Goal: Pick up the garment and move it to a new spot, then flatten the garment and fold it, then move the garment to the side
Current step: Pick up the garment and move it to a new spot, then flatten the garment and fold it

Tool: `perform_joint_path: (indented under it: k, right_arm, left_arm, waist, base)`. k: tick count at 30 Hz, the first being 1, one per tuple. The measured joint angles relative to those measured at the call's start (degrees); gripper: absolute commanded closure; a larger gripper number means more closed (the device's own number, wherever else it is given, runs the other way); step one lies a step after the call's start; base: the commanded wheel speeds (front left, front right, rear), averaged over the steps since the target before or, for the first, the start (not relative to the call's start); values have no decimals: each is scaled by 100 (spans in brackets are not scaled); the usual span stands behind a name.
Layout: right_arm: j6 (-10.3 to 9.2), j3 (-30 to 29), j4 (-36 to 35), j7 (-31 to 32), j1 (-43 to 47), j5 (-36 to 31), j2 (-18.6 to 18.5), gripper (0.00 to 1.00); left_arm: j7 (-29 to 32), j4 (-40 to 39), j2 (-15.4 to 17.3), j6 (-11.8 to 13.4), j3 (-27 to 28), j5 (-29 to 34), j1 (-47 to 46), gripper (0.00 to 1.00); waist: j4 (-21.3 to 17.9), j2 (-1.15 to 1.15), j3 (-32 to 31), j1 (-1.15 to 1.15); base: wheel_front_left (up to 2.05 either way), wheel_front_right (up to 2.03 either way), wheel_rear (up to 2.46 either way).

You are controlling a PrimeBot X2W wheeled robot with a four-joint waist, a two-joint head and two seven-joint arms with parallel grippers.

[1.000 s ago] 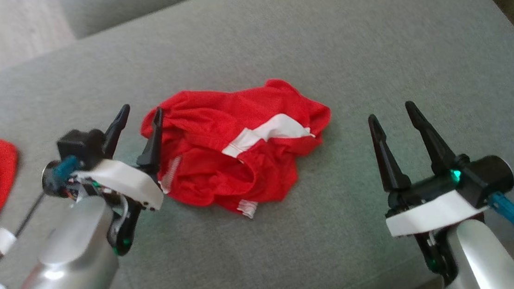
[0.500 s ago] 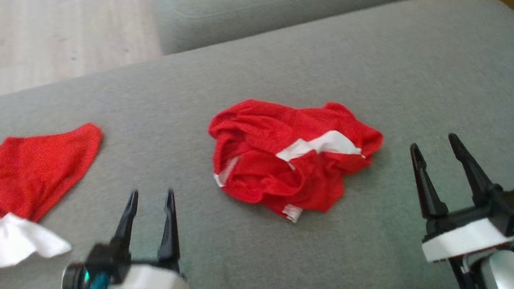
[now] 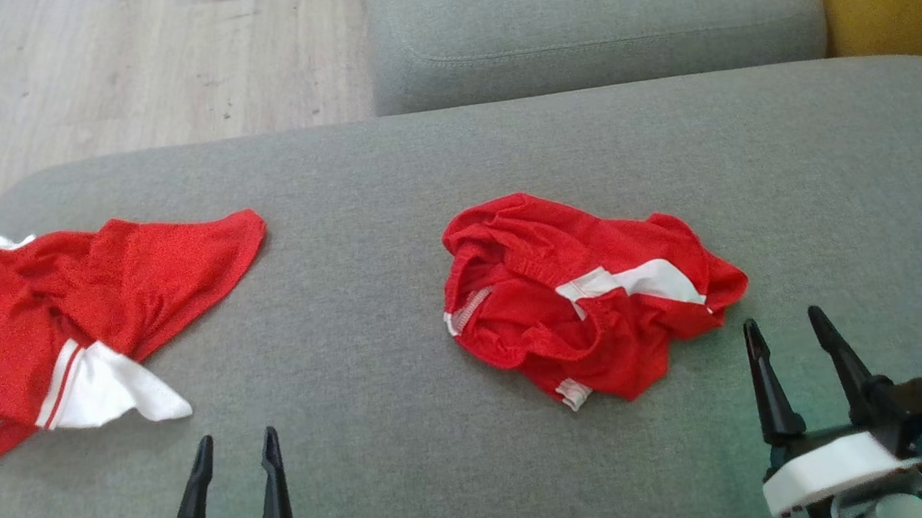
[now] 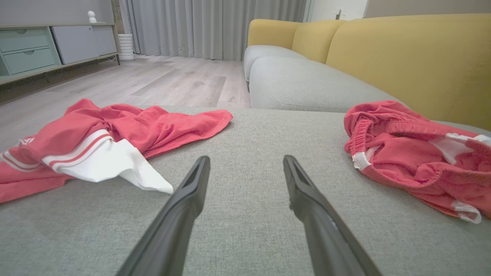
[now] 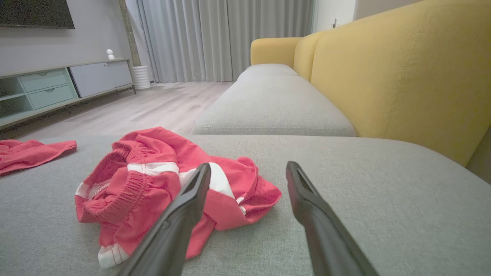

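On the sofa (image 3: 387, 182), left tool (image 3: 238, 434), spread, has backed off garment (image 3: 590, 298); right tool (image 3: 781, 317) spread.

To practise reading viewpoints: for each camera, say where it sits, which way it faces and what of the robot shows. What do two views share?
Head view: high, looking down on the grey sofa seat; left fingers and right fingers at the bottom.
Left wrist view: low over the seat, facing the curtains; left fingers at the bottom.
Right wrist view: low, facing along the yellow backrest; right fingers show.
Both wrist views share the red shorts.
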Motion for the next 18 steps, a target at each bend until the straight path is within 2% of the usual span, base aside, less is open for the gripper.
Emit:
perform_joint_path:
  k: [3,11,18]
  right_arm:
    - [0,-65,187,0,5,-1,12,0]
    - [0,-70,326,0,12,5,18,0]
    - [0,20,355,0,8,58,19,0]
  left_arm:
    - [0,2,-124,-203,155,160,38,0]
    - [0,136,-370,-541,570,469,38,0]
    - [0,238,-488,-727,783,620,35,0]
  waist:
    - [74,0,-32,0]
    - [61,0,-57,1]
    - [-63,0,-46,0]
  base:
    - [0,0,0]
    - [0,0,0]
    - [0,0,0]
